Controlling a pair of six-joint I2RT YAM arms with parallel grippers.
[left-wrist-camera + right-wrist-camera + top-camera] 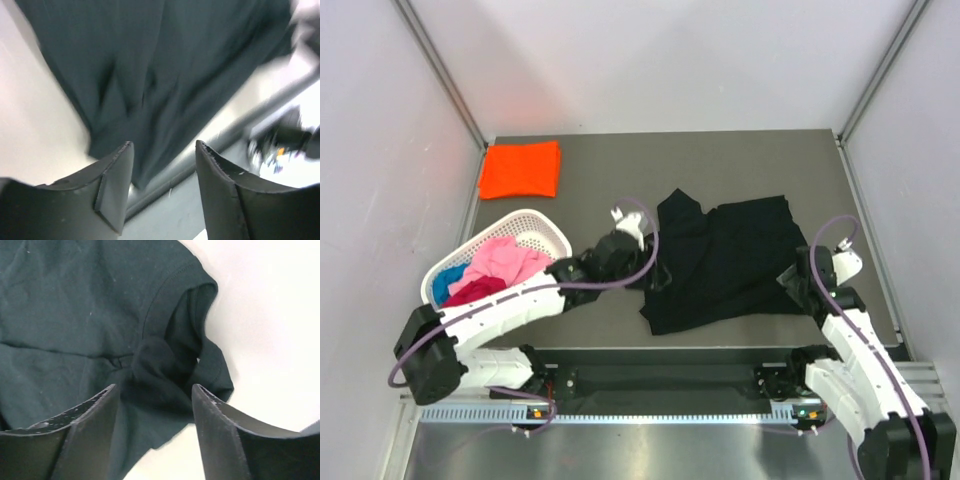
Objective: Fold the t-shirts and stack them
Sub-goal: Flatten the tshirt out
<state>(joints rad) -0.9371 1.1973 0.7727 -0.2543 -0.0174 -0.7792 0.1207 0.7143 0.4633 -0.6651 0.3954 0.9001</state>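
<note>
Since each arm sits at one side of the black t-shirt [730,260], I read this as the set-up for a fold: my left gripper [164,145] is at the shirt's left edge and my right gripper [155,387] is over a sleeve [197,315] on its right side. Both have their jaws standing well apart with nothing pinched. Cloth shows between the fingers in each wrist view, but I judge it lies on the table [620,180] below them. The shirt is spread right of the table's middle, dull and soft, with an uneven outline and creases running across the body. The sleeve under my right wrist lies in a loose, gaping fold that needs smoothing first. The orange t-shirt [520,170] lies folded square in the far left corner, well apart, likely the base of the stack. The white basket [535,215] beside my left arm holds the pink [505,260], magenta [475,290] and blue [445,285] shirts, loosely heaped and waiting
</note>
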